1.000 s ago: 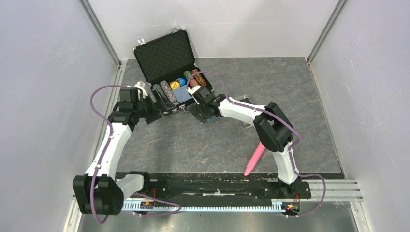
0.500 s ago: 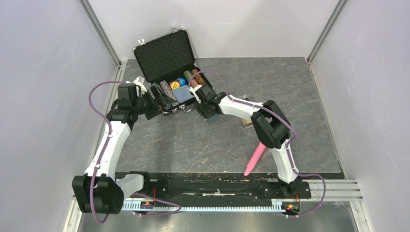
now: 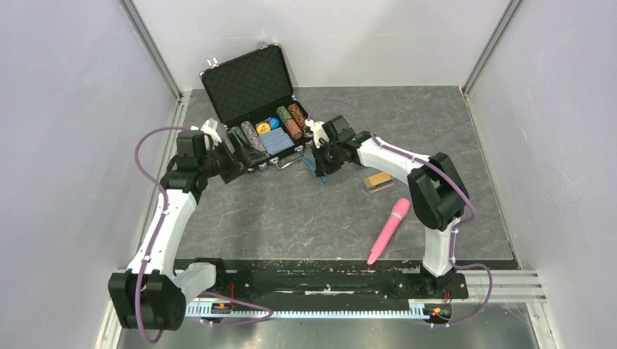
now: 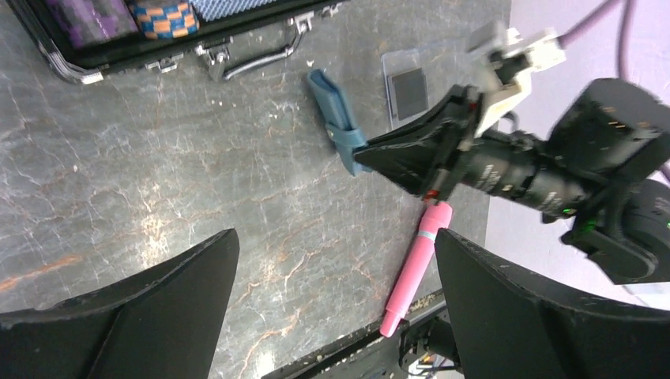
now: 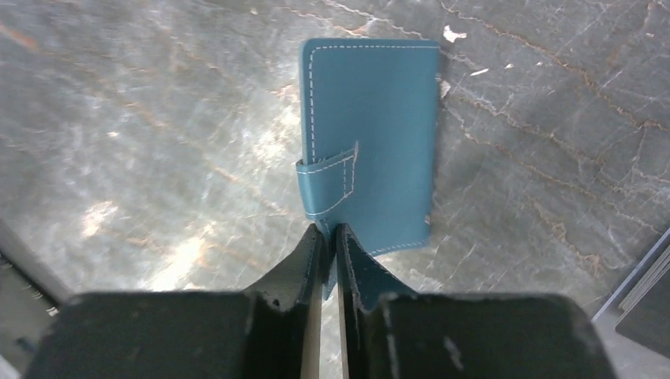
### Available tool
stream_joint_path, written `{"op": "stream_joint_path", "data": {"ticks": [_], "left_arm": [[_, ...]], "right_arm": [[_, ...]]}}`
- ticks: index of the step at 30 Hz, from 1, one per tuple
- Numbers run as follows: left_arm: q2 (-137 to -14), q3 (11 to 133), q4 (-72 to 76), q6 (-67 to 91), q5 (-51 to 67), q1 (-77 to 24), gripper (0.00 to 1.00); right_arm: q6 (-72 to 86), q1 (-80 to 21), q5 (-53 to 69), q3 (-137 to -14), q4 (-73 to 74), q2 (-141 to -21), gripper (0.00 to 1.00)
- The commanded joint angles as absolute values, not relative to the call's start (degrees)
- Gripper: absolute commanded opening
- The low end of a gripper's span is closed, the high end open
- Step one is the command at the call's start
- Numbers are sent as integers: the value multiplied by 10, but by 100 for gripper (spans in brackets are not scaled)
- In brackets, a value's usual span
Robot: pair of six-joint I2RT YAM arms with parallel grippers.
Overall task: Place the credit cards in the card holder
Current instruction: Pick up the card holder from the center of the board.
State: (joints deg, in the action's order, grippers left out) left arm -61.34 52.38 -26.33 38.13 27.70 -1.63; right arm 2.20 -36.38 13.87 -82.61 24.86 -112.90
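Straight out at 12 o'clock from the right pincer, in its own wrist view, lies the card holder. It is folded shut with its strap across it, lifted off the counter and tilted up on edge. Its long axis runs 12 to 6, in line with the fingers. The fingers are pressed almost together, and a sliver of the holder's near edge beside the strap shows between them. I judge they are pinching that edge, not merely touching it.

From above, the holder sits at about 4 o'clock of the open briefcase. The credit cards are in a clear box near the holder, at about 4 o'clock from it.

Well off at 9 o'clock of the holder, the left pincer is spread wide with nothing between its fingers.

The right arm is plainly the nearer one. Since the strap is fastened, opening the holder looks like the next step. The grip at one end leaves the far end free for the left arm to steady it.
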Motion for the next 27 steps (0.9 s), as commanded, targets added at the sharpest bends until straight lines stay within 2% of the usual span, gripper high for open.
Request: {"op": "stream_joint_path", "data": {"ticks": [1,3,8,16,18,22,27], "left_arm": [[-605,493,-230,416,321,-16,100],[-608,482,-219,420,332,-17,100],[-628,464,-159,443,373,-18,100],[-672,447,36,521,454,-19,100],[-690,447,78,536,478,-24,100],[-740,414,265,627,533,-47,100],[-776,400,335,657,519,-90,100]], "right_arm": [[64,-347,241,-806,247,-1069,4],[72,-334,273,-803,246,-1055,0],[96,-292,390,-812,244,-1020,0],[159,-244,536,-805,226,-965,0],[186,-242,560,-796,206,-949,0],[246,-241,596,-774,151,-924,0],[356,-241,623,-722,14,-892,0]]}}
